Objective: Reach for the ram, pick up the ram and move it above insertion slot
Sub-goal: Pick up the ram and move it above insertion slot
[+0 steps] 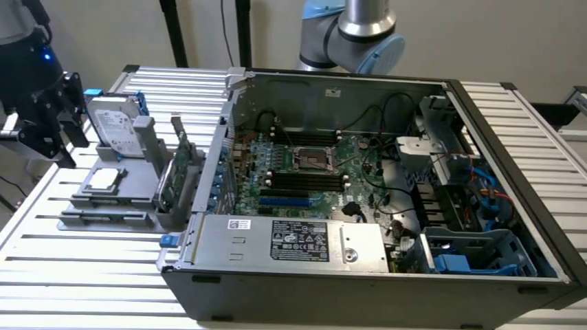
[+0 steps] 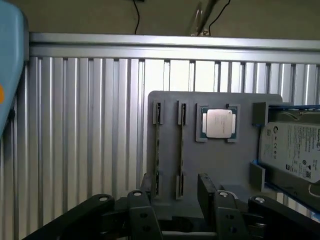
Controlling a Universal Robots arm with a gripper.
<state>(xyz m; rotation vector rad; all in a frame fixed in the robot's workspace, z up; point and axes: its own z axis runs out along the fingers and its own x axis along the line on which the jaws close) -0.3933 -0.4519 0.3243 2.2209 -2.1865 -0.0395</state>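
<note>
Green ram (image 2: 180, 150) lies below, in line between open jaws.

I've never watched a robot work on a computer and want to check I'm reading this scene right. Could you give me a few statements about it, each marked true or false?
1. The computer case is open, with its motherboard showing. True.
2. The gripper grips a green board. False: it is open and empty, above the grey holder.
3. A hard drive sits in the holder. True.
4. The holder is inside the case. False: it sits on the slatted table, beside the case on the exterior view's left.
5. A silver chip lies flat on the holder. True.
</note>
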